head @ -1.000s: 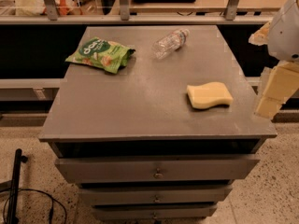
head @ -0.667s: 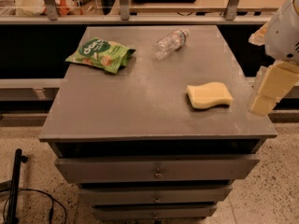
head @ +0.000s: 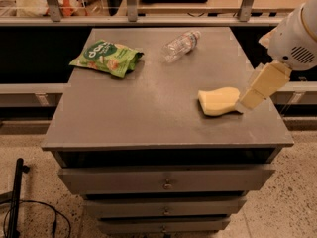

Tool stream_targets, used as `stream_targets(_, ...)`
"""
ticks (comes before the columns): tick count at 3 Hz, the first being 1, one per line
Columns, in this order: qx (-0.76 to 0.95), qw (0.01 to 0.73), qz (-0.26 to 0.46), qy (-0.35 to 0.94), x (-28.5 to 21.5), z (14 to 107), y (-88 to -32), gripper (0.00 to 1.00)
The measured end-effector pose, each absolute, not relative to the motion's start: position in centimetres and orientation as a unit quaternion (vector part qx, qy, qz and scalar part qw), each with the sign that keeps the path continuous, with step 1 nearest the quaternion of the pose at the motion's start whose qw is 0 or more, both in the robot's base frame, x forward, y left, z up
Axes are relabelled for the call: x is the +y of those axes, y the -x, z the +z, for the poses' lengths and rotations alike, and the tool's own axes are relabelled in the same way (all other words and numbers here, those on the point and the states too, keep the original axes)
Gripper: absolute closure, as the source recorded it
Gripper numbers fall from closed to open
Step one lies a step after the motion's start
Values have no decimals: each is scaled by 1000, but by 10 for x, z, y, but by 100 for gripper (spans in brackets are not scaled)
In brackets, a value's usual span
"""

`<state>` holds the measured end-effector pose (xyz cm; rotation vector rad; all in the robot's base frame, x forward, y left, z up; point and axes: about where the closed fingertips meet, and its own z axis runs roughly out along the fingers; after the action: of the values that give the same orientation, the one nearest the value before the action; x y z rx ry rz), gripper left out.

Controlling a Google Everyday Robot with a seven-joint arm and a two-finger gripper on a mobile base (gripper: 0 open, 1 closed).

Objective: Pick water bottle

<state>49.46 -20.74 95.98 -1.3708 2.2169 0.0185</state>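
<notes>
The water bottle point(head: 180, 44) is a small, clear, ribbed plastic container with a white cap and a pale label band around its middle. It lies on its side near the far edge of the grey cabinet top point(head: 148, 108), right of centre. The cap points toward the far right and the base toward the near left. It is well apart from every other item on the surface.

The cabinet top is flat, matte and metallic-looking, with a thin front lip. Below it are stacked grey drawers point(head: 124, 180); the upper ones each carry a small round knob at centre.

A green, crinkled foil snack bag point(head: 106, 57) with a dark green round logo lies flat at the far left of the top. A pale yellow foam sponge point(head: 219, 100) with a wavy outline lies flat near the right edge.

The gripper point(head: 247, 99) is a beige, blocky part angled down and to the left from the rounded white arm housing point(head: 297, 38), which has a vent grille. Its tip is well above the cabinet top, only overlapping the right end of the sponge in view, and is not in contact with it. Whether the gripper is open or closed cannot be told from this view. It is well apart from the water bottle.

The floor point(head: 297, 207) is speckled stone, with a black cable point(head: 44, 217) at lower left.
</notes>
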Motion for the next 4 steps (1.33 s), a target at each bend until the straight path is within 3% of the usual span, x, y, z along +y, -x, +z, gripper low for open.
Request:
stream_targets(2,842,361,-13,400,-198,944,-551,0)
stream_targets(4,827,448,-95,326,-188,949,-603,0)
